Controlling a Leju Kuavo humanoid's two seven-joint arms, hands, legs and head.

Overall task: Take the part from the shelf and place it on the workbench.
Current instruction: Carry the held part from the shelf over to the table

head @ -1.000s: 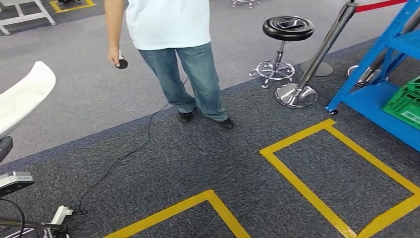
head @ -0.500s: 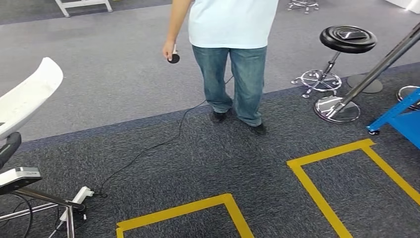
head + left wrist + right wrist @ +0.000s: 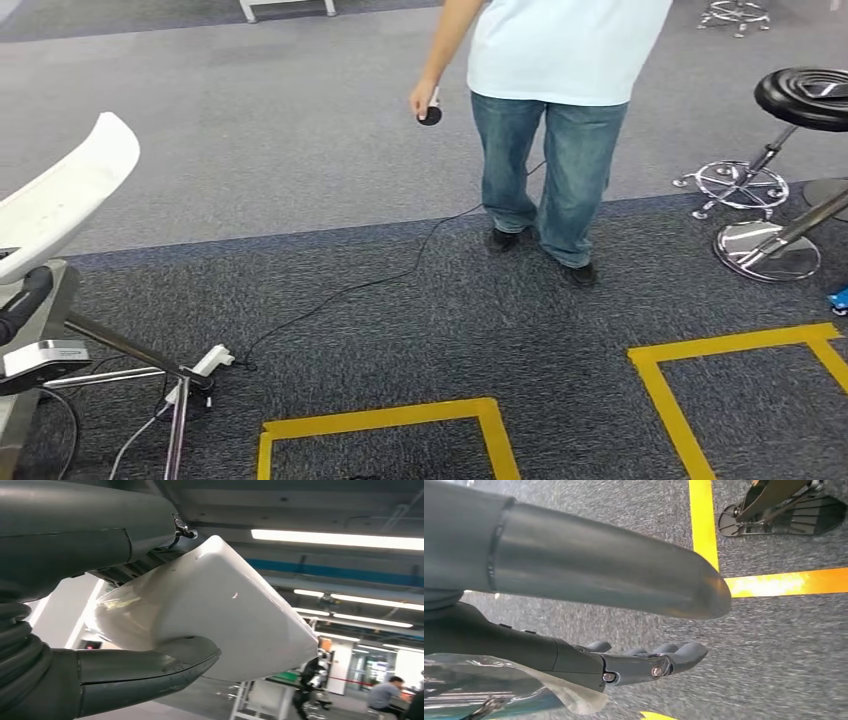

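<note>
we hold the white part (image 3: 210, 615) in our left hand (image 3: 100, 675), fingers clamped on it, raised at our left | right hand (image 3: 624, 662) empty, fingers apart, over carpet (image 3: 420, 330) | person (image 3: 560, 100) ahead

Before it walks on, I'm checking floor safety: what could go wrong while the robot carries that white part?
1. A person stands close ahead on the carpet, so a step forward might bump them.
2. A black cable runs across the floor to a power strip; a foot could snag it.
3. The left robot hand holds the white part with much of it jutting past the thumb, so a jolt might shift or drop it.
</note>
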